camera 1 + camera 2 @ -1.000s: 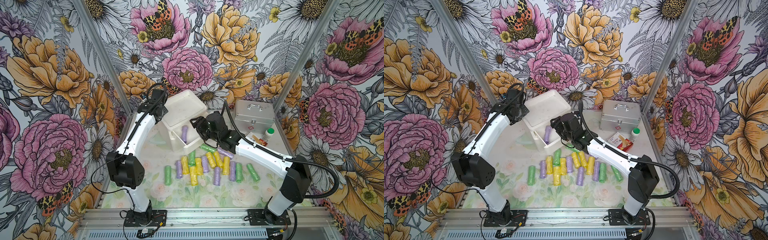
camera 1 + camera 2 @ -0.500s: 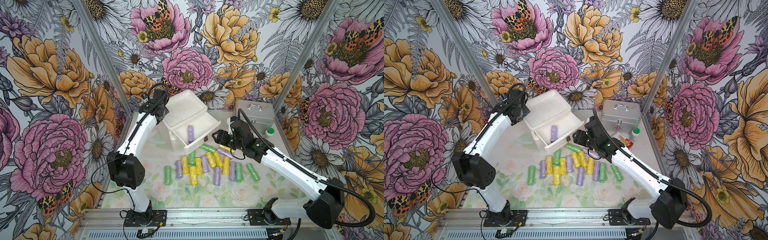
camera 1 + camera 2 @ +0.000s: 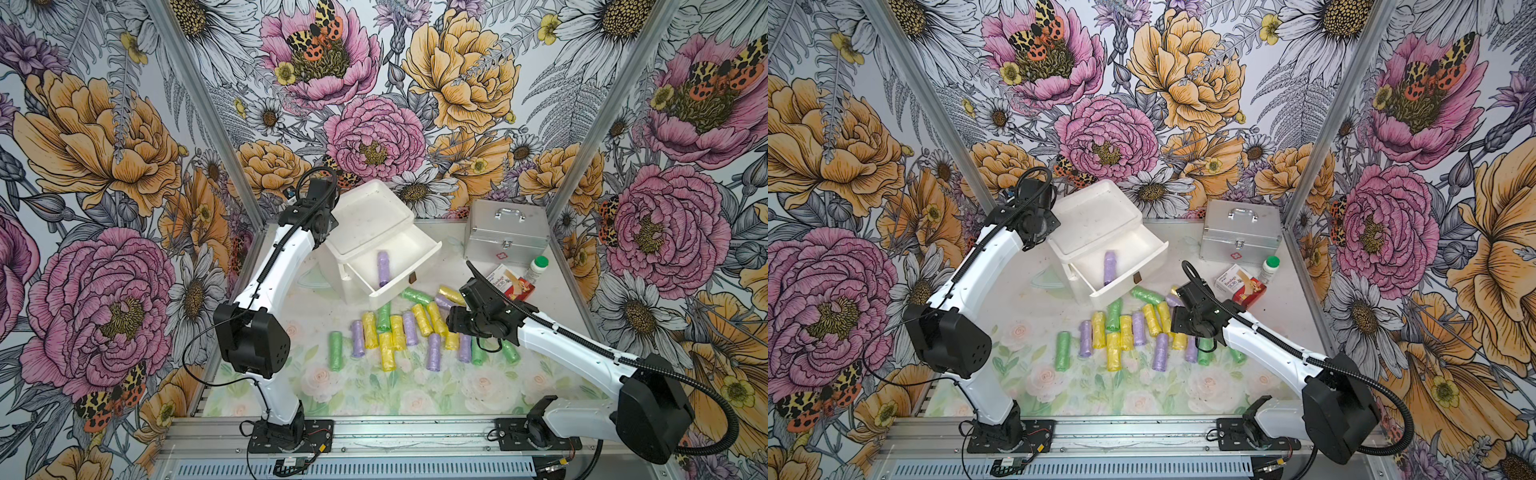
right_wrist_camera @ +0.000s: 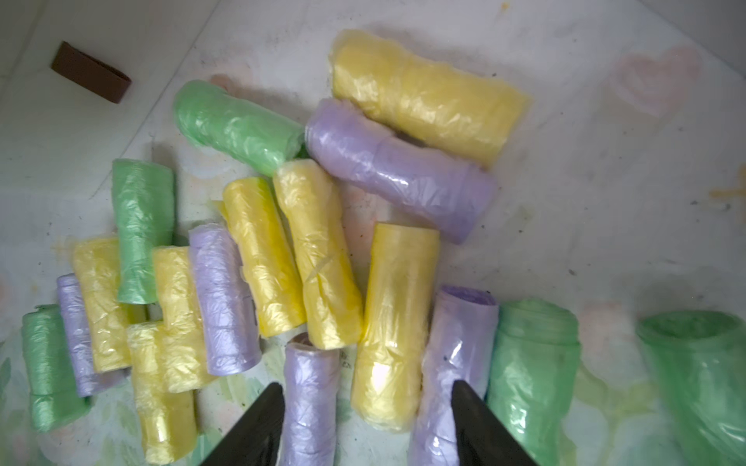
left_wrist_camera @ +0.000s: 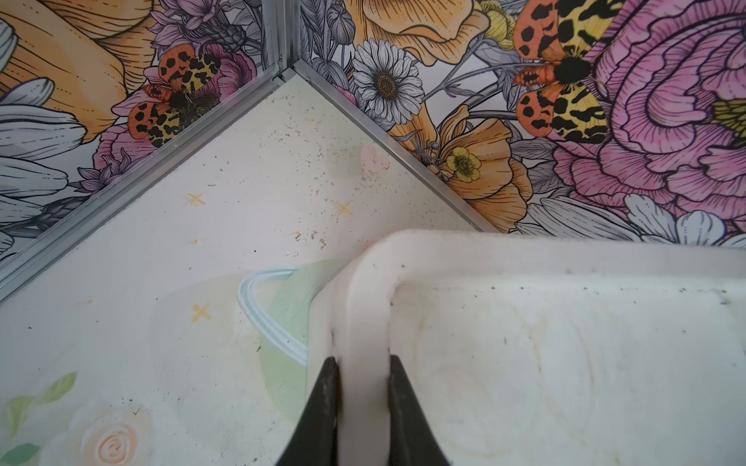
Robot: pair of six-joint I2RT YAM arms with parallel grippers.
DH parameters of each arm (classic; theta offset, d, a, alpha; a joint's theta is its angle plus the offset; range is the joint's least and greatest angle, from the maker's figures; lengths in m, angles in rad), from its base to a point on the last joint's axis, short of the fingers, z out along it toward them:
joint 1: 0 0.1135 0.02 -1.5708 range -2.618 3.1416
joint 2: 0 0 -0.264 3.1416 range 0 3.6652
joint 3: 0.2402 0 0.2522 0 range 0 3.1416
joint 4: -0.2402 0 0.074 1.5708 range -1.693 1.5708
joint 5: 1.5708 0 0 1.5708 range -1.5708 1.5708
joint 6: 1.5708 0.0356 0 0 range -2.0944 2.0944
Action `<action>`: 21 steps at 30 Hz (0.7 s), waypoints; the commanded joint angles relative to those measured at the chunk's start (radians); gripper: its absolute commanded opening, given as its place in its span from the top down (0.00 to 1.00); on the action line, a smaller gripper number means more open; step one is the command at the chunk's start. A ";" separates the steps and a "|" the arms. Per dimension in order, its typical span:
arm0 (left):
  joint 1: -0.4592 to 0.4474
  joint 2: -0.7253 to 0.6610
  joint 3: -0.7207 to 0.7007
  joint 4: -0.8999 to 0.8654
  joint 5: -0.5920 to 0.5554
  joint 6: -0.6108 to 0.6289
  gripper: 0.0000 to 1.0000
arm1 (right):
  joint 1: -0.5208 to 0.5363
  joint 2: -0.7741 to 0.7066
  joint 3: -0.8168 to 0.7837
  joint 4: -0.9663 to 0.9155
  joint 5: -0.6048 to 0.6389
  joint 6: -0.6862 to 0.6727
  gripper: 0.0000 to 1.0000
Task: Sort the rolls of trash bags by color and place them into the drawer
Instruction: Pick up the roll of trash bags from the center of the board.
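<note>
In both top views the drawer chest [image 3: 376, 216] stands at the back of the table [image 3: 374, 395]. Its top drawer [image 3: 405, 286] is pulled out with one purple roll [image 3: 383, 268] lying inside. The other rolls of trash bags [image 3: 398, 332] lie in a loose, mixed cluster just in front of it, many touching. The left arm [image 3: 286, 257] reaches to the chest's far corner, and the right gripper [image 3: 452, 328] hovers over the cluster's right end.

In the left wrist view the left gripper [image 5: 361, 363] is clamped narrow on the chest's raised white rim, one finger on each side of it. I judge it is bracing the chest.

In the right wrist view the right gripper's jaws stand wide and hold nothing. Below them lie a purple roll [image 4: 311, 387] and a yellow roll [image 4: 393, 322], side by side. The brown pull tab [image 4: 91, 72] shows at the edge.

The rolls look light, soft and crinkly, and their film is probably slick, so a hard squeeze would dent one and a loose one could let it slip. The best hold seems to be across the middle of a roll, a finger on each long side. The gap between neighbours is thin, so the purple one should be pinched alone
</note>
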 commanded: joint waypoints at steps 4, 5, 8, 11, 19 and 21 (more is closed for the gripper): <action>-0.010 -0.017 -0.006 -0.071 0.055 -0.070 1.00 | -0.030 -0.019 -0.050 0.000 0.027 -0.012 0.36; -0.008 -0.018 -0.006 -0.071 0.060 -0.075 1.00 | -0.038 -0.018 -0.060 0.000 0.023 -0.013 0.36; -0.008 -0.015 -0.005 -0.071 0.071 -0.082 1.00 | -0.051 -0.005 -0.075 0.000 0.018 -0.023 0.36; -0.007 -0.015 -0.003 -0.071 0.079 -0.078 1.00 | -0.054 0.015 -0.091 0.002 0.021 -0.019 0.37; 0.005 -0.004 -0.012 -0.071 0.107 -0.069 1.00 | -0.053 0.042 -0.091 0.005 0.021 -0.011 0.43; 0.006 -0.001 -0.011 -0.071 0.107 -0.069 1.00 | -0.054 0.043 -0.086 0.004 0.023 -0.012 0.44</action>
